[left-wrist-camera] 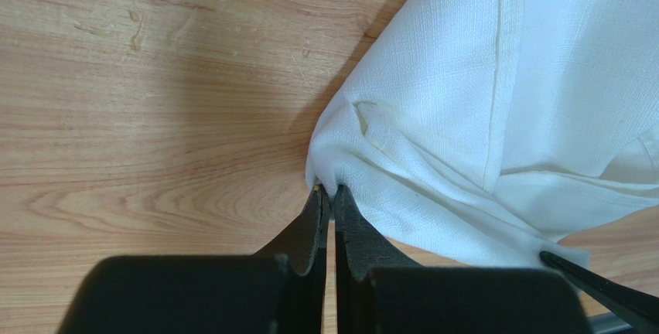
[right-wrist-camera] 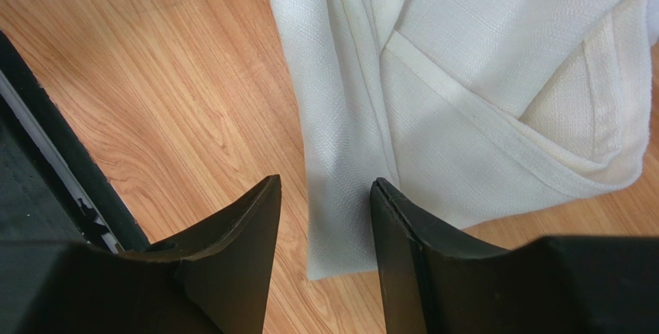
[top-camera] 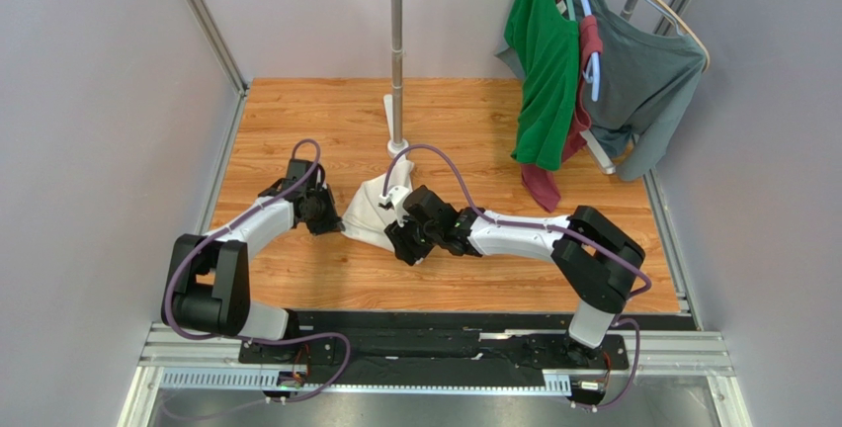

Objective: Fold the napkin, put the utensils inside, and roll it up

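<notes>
The white napkin point(top-camera: 371, 212) lies bunched and partly folded on the wooden table, between my two grippers. My left gripper point(top-camera: 331, 221) is at its left end. In the left wrist view that gripper point(left-wrist-camera: 331, 192) is shut, pinching a gathered corner of the napkin point(left-wrist-camera: 479, 117). My right gripper point(top-camera: 405, 244) hangs over the napkin's near right part. In the right wrist view it point(right-wrist-camera: 325, 187) is open, straddling a narrow folded strip of the napkin point(right-wrist-camera: 464, 102) with nothing held. The utensils are out of view. A slim black tip point(left-wrist-camera: 595, 281) by the napkin's edge is a finger of my right gripper.
A white pole stand point(top-camera: 397, 61) rises just behind the napkin. Behind it to the right hang a green shirt point(top-camera: 544, 71) and a grey shirt point(top-camera: 642, 81), with a dark red garment point(top-camera: 542, 188) trailing onto the table. The black base rail point(top-camera: 445, 323) runs along the near edge.
</notes>
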`<state>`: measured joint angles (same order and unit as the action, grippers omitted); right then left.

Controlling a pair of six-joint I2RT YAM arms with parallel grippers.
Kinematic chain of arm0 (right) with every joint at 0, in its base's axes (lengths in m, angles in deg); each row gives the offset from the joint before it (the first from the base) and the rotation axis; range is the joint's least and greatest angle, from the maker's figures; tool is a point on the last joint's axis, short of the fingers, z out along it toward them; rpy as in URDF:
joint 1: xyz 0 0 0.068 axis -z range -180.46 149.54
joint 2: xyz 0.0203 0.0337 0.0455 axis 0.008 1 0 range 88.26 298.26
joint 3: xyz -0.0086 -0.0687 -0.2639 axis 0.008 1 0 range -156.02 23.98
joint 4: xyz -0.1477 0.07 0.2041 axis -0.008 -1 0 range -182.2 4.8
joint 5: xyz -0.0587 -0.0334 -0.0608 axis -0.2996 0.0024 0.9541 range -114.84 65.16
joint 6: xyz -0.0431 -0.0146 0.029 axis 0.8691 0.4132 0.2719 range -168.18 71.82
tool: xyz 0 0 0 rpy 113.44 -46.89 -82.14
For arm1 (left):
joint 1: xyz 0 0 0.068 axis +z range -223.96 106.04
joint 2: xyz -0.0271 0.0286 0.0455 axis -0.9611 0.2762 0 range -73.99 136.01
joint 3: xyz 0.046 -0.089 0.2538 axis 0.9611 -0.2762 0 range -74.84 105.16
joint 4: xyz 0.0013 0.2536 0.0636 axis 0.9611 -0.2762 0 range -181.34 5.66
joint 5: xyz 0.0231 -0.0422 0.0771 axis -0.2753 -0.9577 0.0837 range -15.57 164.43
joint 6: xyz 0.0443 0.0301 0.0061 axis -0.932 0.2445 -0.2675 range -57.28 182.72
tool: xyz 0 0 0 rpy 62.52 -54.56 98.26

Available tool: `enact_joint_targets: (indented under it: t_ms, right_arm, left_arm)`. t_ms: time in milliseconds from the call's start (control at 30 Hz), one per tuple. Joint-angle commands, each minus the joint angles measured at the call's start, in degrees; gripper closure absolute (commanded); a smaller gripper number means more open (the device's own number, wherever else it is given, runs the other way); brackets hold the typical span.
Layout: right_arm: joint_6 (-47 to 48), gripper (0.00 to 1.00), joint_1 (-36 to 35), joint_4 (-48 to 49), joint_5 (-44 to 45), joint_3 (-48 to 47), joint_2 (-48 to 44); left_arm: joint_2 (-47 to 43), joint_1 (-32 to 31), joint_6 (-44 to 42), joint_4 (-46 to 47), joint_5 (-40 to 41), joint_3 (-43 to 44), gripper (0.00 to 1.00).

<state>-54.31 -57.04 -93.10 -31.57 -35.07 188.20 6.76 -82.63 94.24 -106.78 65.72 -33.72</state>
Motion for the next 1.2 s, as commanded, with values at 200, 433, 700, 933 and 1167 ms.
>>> enact_joint_targets:
  t_ms: [200,433,700,933,1167]
  right_arm:
    - [-2.0,0.77,-1.6,1.9,5.4,2.9,-1.6]
    - [-4.6,0.94,0.7,3.6,-2.8,3.8,1.8]
    - [-10.5,1.0,7.4,10.6,-21.0,7.1,6.6]
    - [-15.2,1.0,10.2,13.3,-27.9,6.8,11.3]
    - [-15.9,1.0,11.3,8.6,-27.7,4.6,12.8]
  left_arm:
    - [-0.1,-0.3,-1.3,-2.4,1.9,1.7,1.0]
    - [-1.6,-0.3,-1.3,-2.8,1.3,2.5,0.99]
    - [-9.0,-0.3,-0.5,-3.8,4.0,2.3,0.52]
    - [-16.4,-0.3,0.4,-2.5,7.6,-1.9,0.45]
    - [-27.4,-0.3,2.2,-3.0,13.0,-7.3,0.45]
